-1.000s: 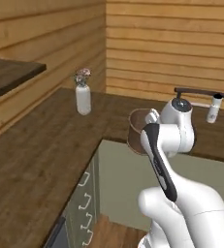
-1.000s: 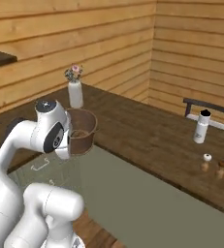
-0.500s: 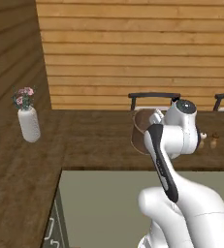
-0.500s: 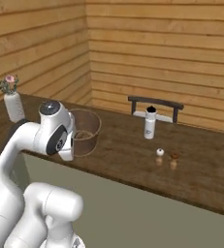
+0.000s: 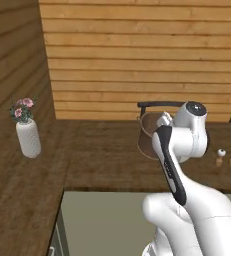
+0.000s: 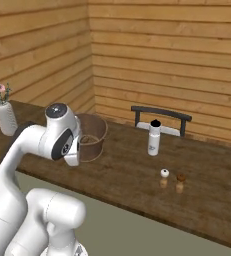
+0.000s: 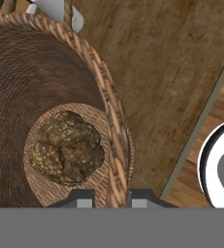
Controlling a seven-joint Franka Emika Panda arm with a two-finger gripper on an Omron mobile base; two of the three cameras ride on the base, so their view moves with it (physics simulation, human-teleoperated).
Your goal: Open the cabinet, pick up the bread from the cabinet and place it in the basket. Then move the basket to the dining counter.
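The brown woven basket (image 7: pixel 111 111) hangs from my gripper (image 7: pixel 111 196), which is shut on its rim with one finger inside and one outside the wall. A dark seeded bread (image 7: pixel 67 147) lies on the basket's bottom. In the base views the basket (image 5: pixel 148 136) (image 6: pixel 93 136) sits just beyond my wrist, over the dark-brown dining counter (image 5: pixel 102 150) (image 6: pixel 137 175) near its front edge. Whether the basket's base touches the wood I cannot tell. The cabinet is out of view.
A white vase with pink flowers (image 5: pixel 28 139) (image 6: pixel 4 116) stands on the counter's left. A white bottle with a black cap (image 6: pixel 154 138) and two small shakers (image 6: pixel 172 181) (image 5: pixel 225 158) stand to the right. Dark chair backs (image 6: pixel 159 114) line the far side.
The whole picture has swung as the base turned: the vase slid left, and the chairs, bottle and shakers came nearer the middle. The basket stays in my grip at the same spot by the wrist.
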